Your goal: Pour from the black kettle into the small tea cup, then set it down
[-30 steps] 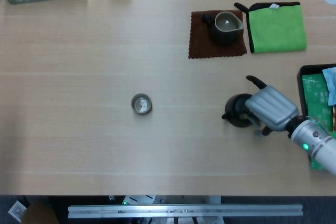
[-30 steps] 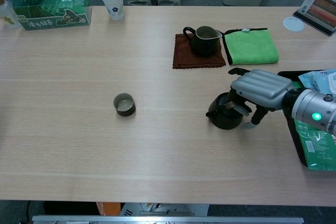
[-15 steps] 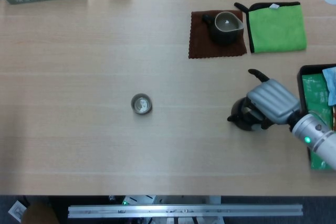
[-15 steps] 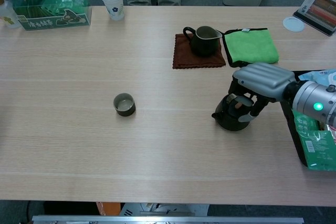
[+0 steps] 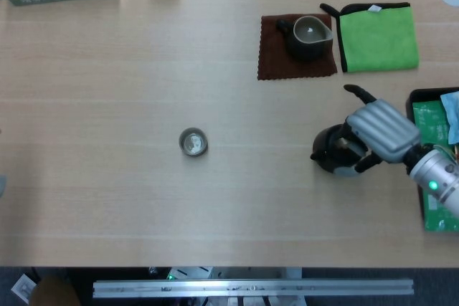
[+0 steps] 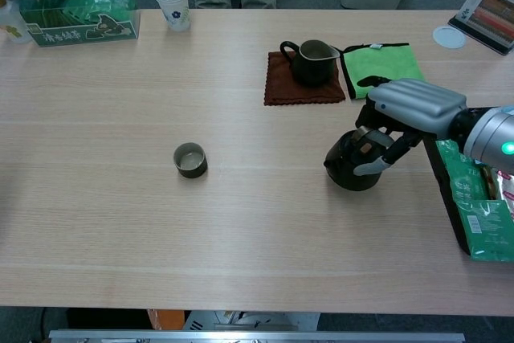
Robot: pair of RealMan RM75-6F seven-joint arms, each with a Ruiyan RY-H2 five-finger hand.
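Note:
The black kettle (image 5: 328, 155) (image 6: 345, 164) is at the right of the table, its spout pointing left. My right hand (image 5: 380, 128) (image 6: 411, 104) reaches over it from the right, and its fingers curl down around the kettle's handle side and grip it. I cannot tell whether the kettle's base touches the table. The small tea cup (image 5: 193, 142) (image 6: 191, 160) stands upright near the table's middle, well to the left of the kettle. Only a sliver of my left hand shows, at the head view's left edge.
A dark pitcher (image 5: 308, 36) (image 6: 312, 60) sits on a brown cloth behind the kettle, beside a green cloth (image 5: 378, 37) (image 6: 384, 70). A black tray (image 6: 446, 174) with green packets lies at the right edge. A paper cup (image 6: 173, 2) and a green box (image 6: 76, 14) stand at the far left.
My right hand has swung up and to the right, uncovering more of the kettle. The kettle has shifted slightly right with it. The tea cup has not moved.

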